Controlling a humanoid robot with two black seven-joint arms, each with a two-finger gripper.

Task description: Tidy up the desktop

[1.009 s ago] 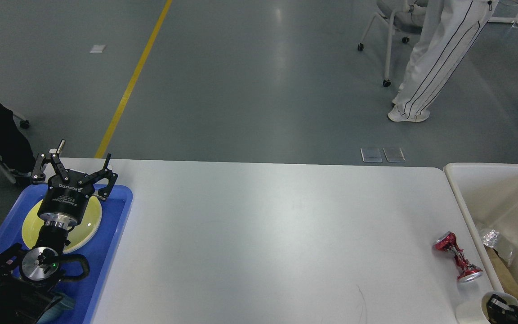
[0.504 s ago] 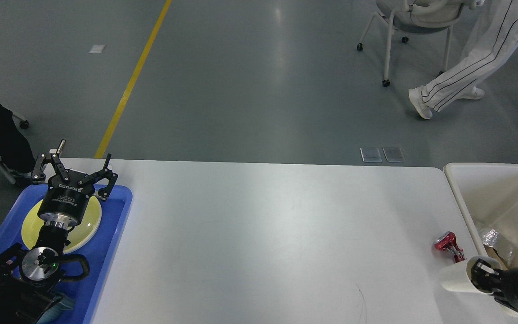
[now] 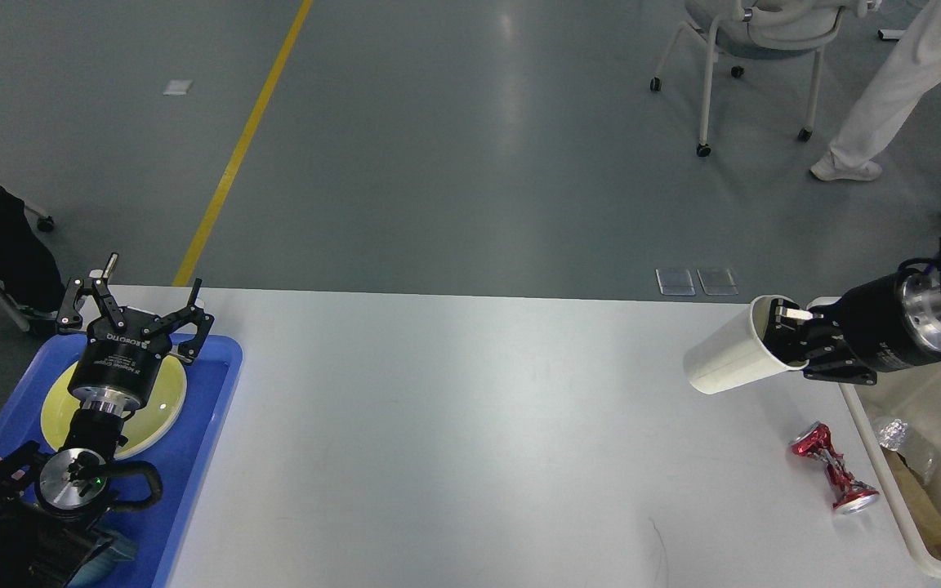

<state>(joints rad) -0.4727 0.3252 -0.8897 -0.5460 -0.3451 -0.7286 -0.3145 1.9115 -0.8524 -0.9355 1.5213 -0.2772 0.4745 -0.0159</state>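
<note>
right gripper (image 3: 782, 341) holds a white paper cup (image 3: 730, 359) by its rim, tipped sideways above the desktop (image 3: 470, 441), one finger inside. left gripper (image 3: 137, 298) hangs spread wide over a blue tray (image 3: 201, 408) with a yellow plate (image 3: 164, 400) in it. i see a crushed red can (image 3: 832, 478) lying near the cream bin (image 3: 920, 343), which holds crumpled foil; its far side is cut off.

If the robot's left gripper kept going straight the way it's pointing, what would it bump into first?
Probably nothing on the table. The open left gripper points away from the robot, past the far rim of the blue plastic tray, toward the grey floor. Depth is unclear.
</note>
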